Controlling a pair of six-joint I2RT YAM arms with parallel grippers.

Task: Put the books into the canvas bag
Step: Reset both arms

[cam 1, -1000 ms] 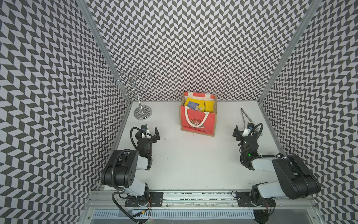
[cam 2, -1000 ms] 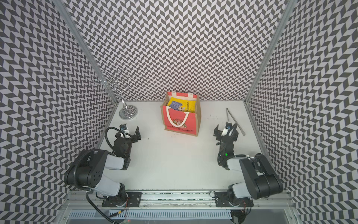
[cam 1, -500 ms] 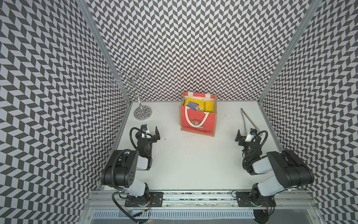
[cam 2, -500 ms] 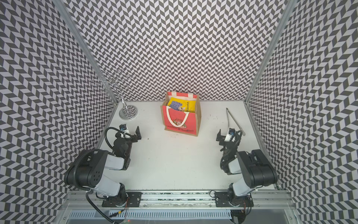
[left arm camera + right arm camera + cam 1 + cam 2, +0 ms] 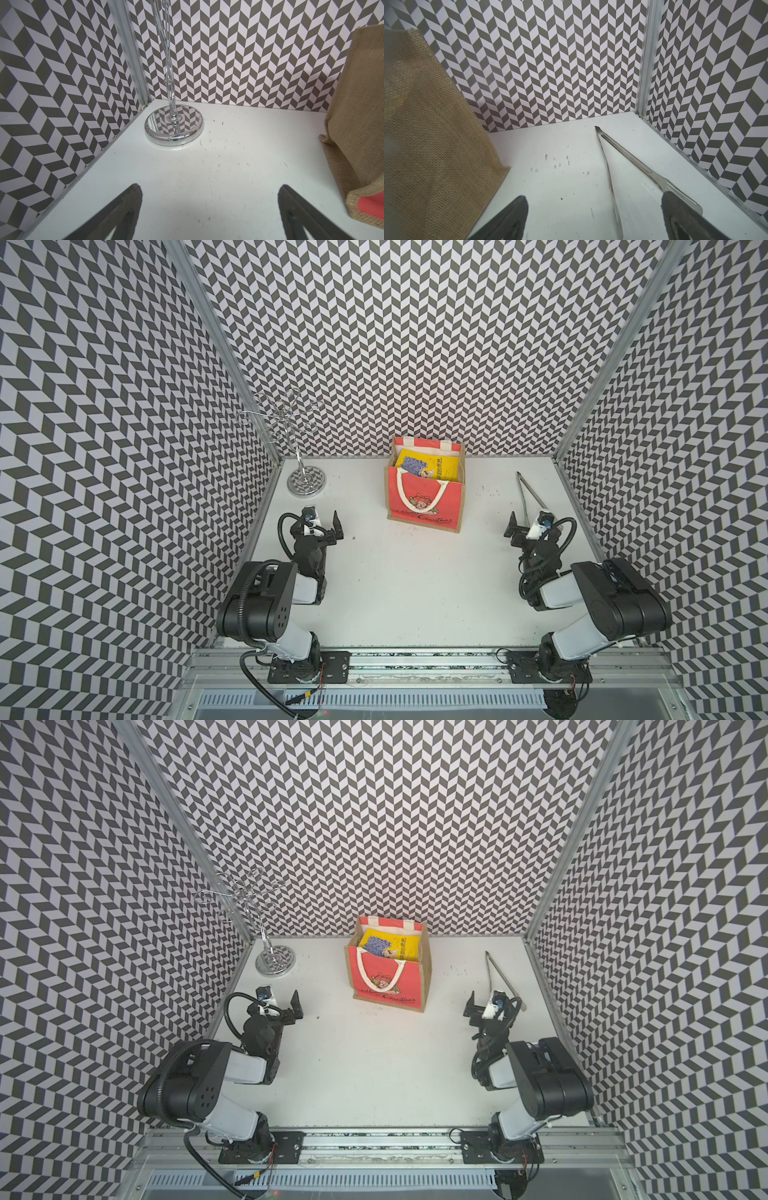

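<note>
The canvas bag (image 5: 426, 497) (image 5: 390, 979) stands upright at the back middle of the table, red front facing me, white rope handle hanging down. Books stand inside it. A bright yellow book (image 5: 432, 464) (image 5: 392, 946) shows at the open top, and the others are hidden behind it. My left gripper (image 5: 323, 526) (image 5: 280, 1006) (image 5: 209, 188) is open and empty, low over the table left of the bag's jute side (image 5: 357, 124). My right gripper (image 5: 534, 526) (image 5: 490, 1009) (image 5: 595, 197) is open and empty, to the right of the bag (image 5: 425, 135).
Metal tongs (image 5: 528, 493) (image 5: 498, 973) (image 5: 623, 153) lie by the right wall, with their wide ends under my right gripper. A chrome wire stand (image 5: 305, 481) (image 5: 274, 963) (image 5: 174, 128) rises in the back left corner. Patterned walls close in three sides.
My right arm has folded back, carrying its open gripper a little to the right and away from the bag. The left arm has hardly moved.
</note>
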